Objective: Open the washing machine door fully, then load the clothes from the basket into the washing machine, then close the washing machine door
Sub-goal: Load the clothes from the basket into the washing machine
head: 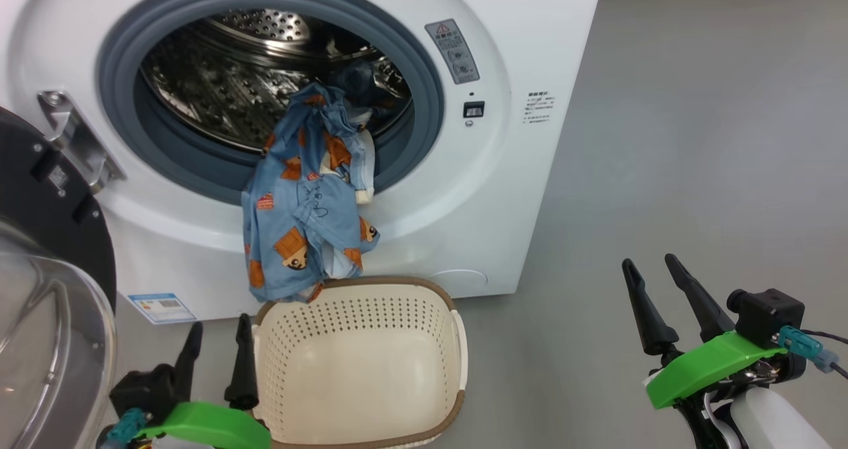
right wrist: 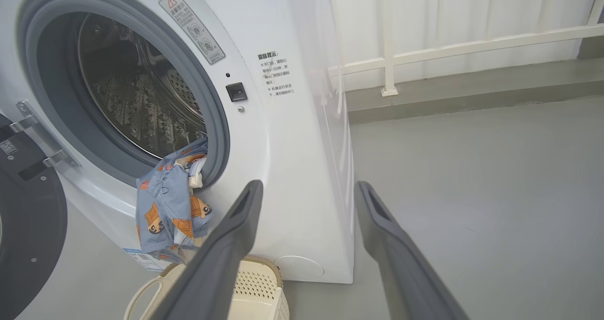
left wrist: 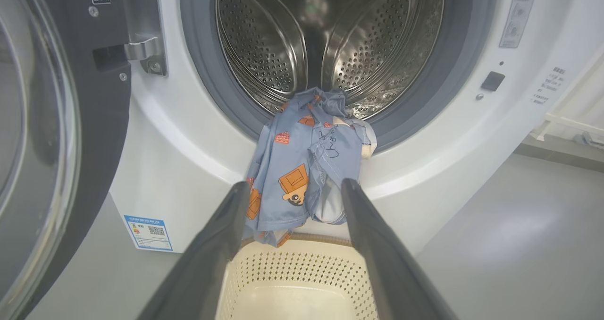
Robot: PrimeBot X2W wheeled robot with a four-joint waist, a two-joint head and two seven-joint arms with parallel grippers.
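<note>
With the washing machine door [head: 40,250] wide at your 9 o'clock and your left end effector [head: 220,323] open and empty at 7, the clothes [head: 305,197] hang half out of the drum [head: 218,85] over the basket [head: 358,289], so closing now would likely trap them, your right end effector [head: 649,261] open at 4.

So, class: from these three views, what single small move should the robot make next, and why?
Probably reach the open left gripper forward to the hanging end of the light blue cartoon-printed clothes and lift it into the steel drum. The fabric drapes over the grey rubber gasket of the white front-loading washing machine, half outside; the cream perforated plastic basket below is empty.
</note>
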